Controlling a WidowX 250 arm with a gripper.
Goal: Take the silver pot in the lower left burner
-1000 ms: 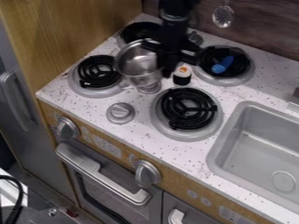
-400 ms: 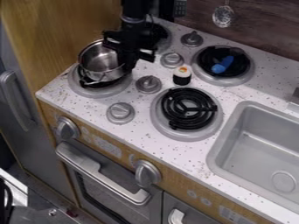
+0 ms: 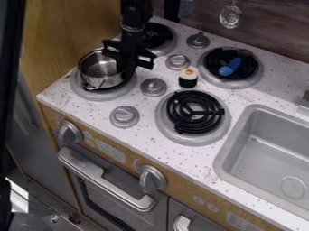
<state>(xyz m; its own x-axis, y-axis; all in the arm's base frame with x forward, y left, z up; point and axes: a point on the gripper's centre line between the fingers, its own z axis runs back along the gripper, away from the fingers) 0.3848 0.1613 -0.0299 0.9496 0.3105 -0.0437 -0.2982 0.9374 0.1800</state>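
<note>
At the upper left of the camera view, my gripper (image 3: 125,68) hangs at the right side of the silver pot (image 3: 98,70) and is shut on its rim. The pot is over the lower left burner (image 3: 91,94), its open top facing up, and covers most of the black coil. The burner's grey ring shows below and around it. Whether the pot's base rests fully on the coil cannot be told.
Grey knobs (image 3: 153,87) stand right of the pot, then a sushi piece (image 3: 188,77). A blue object (image 3: 230,66) lies on the upper right burner. The sink (image 3: 265,153) is at right; a dark upright shape (image 3: 9,67) crosses the left edge.
The gripper carried the pot left from between the burners to over the lower left one, then slightly down and left. A dark shape has come in at the left edge.
</note>
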